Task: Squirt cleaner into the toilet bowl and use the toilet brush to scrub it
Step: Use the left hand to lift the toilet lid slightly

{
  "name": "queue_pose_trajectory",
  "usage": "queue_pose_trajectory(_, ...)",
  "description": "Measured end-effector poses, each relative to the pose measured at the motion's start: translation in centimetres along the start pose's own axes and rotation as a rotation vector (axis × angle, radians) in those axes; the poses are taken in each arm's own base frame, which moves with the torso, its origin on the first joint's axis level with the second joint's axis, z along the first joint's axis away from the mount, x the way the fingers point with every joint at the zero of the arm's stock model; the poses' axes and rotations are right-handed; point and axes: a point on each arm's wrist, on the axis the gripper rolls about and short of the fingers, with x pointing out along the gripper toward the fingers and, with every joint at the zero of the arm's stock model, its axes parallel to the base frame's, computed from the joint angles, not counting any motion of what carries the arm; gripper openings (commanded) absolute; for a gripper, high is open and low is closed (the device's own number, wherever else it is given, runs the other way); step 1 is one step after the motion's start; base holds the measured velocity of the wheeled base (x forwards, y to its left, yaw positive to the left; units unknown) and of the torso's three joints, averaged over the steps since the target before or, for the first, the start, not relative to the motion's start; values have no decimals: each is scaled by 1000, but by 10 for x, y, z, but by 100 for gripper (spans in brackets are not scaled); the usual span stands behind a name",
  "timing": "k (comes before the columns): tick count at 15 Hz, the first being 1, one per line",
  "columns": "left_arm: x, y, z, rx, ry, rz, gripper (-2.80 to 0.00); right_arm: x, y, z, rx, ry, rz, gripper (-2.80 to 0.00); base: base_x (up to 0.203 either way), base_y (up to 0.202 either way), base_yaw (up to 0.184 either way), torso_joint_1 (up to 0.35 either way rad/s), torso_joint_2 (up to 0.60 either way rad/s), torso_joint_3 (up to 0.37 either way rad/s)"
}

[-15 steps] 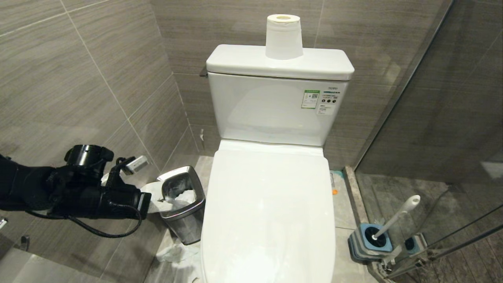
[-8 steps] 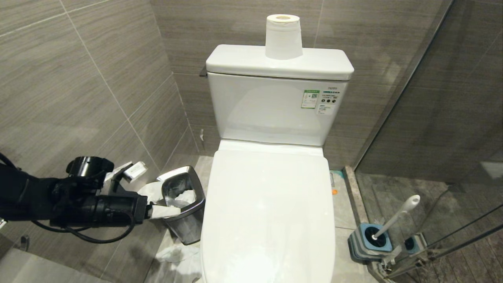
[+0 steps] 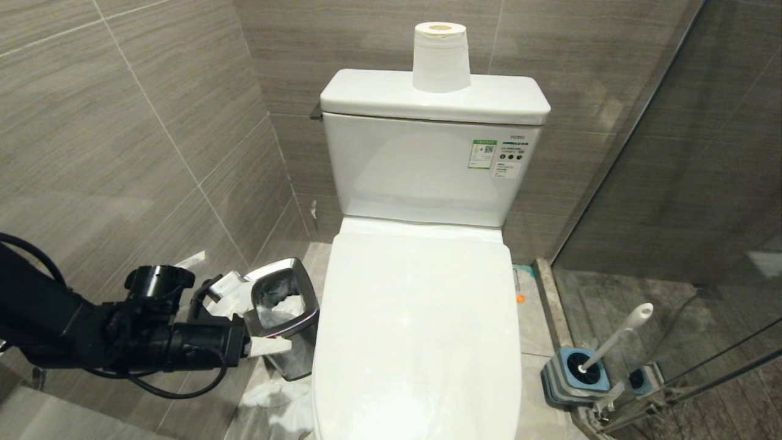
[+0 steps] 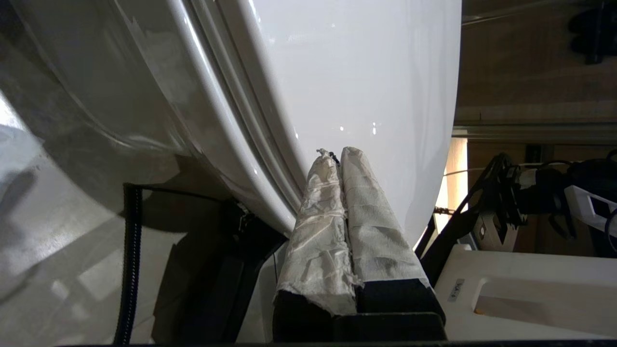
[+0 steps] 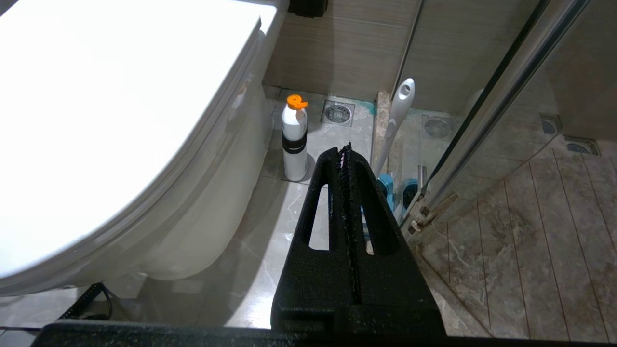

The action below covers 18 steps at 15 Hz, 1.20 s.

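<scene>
- Left gripper (image 3: 272, 346), its paper-wrapped fingers (image 4: 371, 231) pressed together on nothing, sits level at the lid's (image 3: 421, 330) side edge, probably to lift it.
- Right gripper (image 5: 345, 159), also closed and empty, hangs parked above the floor.
- Toilet bowl (image 5: 193, 212) is covered by the closed lid.
- Toilet brush (image 3: 617, 336) stands in its base (image 3: 565, 382) right of the toilet, handle leaning up and away.
- Cleaner bottle (image 5: 294, 140) stands upright beside the bowl.

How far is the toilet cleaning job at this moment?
Nothing looks done: the white glossy lid is down over the bowl. In hand: the left claw, shut and paper-wrapped, is beside the lid's edge, empty. Left: open the lid, squirt from the white bottle with orange cap, then scrub with the white-handled toilet brush, which is in its base.
</scene>
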Motion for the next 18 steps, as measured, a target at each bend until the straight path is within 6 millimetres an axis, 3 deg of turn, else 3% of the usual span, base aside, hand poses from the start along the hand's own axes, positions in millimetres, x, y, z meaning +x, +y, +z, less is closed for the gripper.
queue_pose_trajectory(13,2,-6,-37,-107,78,-47,-280,0,0,0,0,0,0,-280,0,0,0,0,0,0)
queue_pose_trajectory(14,3,-7,-38,-105,81,-49,0,0,0,0,0,0,0,-280,0,0,0,0,0,0)
queue_pose_trajectory(18,7,-12,-45,-119,108,-90,0,0,0,0,0,0,0,-280,0,0,0,0,0,0)
